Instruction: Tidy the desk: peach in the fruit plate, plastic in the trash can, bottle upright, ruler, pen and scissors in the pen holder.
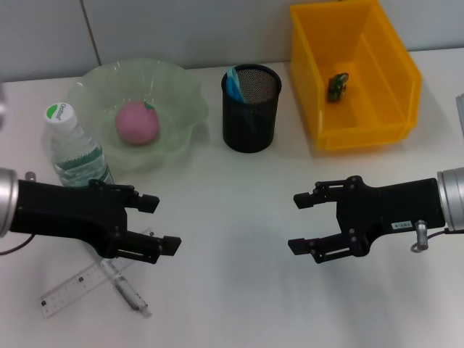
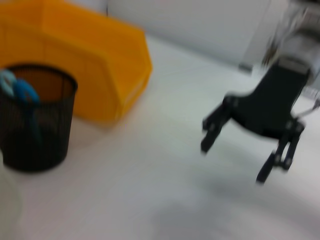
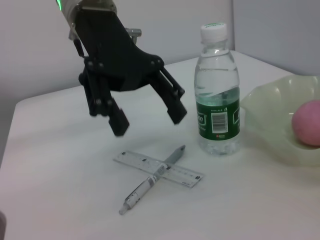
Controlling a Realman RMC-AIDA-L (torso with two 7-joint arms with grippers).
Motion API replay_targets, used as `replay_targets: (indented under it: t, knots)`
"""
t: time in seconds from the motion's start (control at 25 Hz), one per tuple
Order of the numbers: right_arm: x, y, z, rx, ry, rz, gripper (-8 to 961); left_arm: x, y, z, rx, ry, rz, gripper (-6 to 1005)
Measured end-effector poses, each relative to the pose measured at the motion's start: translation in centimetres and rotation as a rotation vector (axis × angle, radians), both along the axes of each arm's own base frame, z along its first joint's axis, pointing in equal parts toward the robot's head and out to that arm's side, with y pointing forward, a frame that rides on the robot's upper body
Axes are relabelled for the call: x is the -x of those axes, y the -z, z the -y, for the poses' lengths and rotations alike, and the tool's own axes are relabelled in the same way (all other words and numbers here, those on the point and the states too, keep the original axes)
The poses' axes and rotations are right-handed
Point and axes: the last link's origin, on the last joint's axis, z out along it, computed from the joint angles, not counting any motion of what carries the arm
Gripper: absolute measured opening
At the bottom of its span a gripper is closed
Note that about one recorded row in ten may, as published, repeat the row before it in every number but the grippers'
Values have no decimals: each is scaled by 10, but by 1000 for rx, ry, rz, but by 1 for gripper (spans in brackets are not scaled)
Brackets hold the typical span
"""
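On the white desk (image 1: 232, 290) the pink peach (image 1: 138, 122) lies in the pale-green fruit plate (image 1: 181, 94). The bottle (image 1: 72, 148) stands upright beside the plate. The black pen holder (image 1: 250, 109) holds the blue scissors (image 1: 235, 83). A dark-green plastic scrap (image 1: 337, 87) rests in the yellow trash can (image 1: 355, 72). The ruler (image 1: 72, 290) and the pen (image 1: 127, 288) lie crossed near the front left. My left gripper (image 1: 163, 225) hovers open just above them, shown too as the left gripper (image 3: 148, 121) over the ruler (image 3: 185, 175) and pen (image 3: 140, 192). My right gripper (image 1: 296, 223) is open at mid-right, holding nothing.
The left wrist view shows the pen holder (image 2: 35, 120), the trash can (image 2: 90, 70) behind it and the right gripper (image 2: 235, 160) across bare desk. The bottle (image 3: 216, 90) stands close behind the ruler, with the fruit plate (image 3: 270, 120) beyond it.
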Motion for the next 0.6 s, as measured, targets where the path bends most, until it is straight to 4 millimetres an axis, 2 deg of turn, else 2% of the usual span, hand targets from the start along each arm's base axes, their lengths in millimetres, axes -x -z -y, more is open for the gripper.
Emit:
replay_targets:
  t: [0.36,0.6]
  knots:
    - [1,0,-4,-16,-21,23,791,-38,17,-10,49,-4,-265,779]
    - [1,0,-6,-19,-29,36,791,-52,34,-15,49,-16,-415,778]
